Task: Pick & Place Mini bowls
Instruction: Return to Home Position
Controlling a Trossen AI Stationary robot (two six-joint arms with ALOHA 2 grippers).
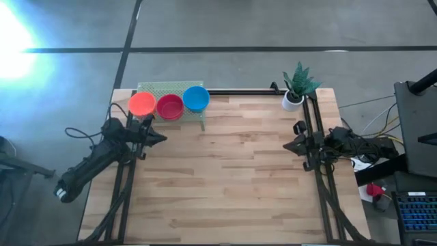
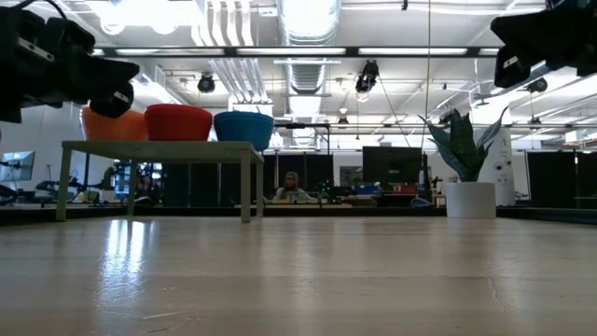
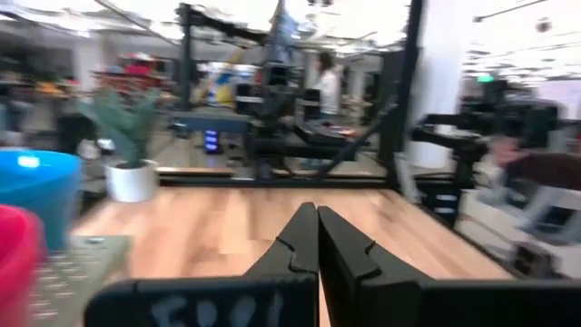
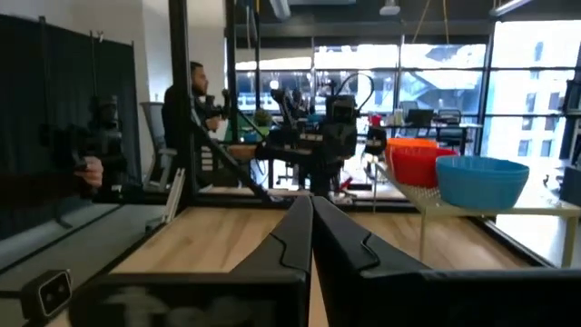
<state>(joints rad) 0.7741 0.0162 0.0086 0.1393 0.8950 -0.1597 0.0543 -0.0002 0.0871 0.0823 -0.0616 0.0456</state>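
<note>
High view: left gripper (image 1: 162,139), closed and empty, hangs near the orange bowls (image 1: 142,103), so a sloppy swing home might clip them; right gripper (image 1: 286,145), closed and empty, is well apart.

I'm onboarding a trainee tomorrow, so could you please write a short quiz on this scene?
1. The orange bowls and blue bowls flank which colour on the shelf?
2. Fill in: the left gripper and the right gripper are both ___.
3. The white plant pot stands on the side of: A the left gripper, B the right gripper.
Key: 1 the red bowls; 2 shut; 3 B.
</note>
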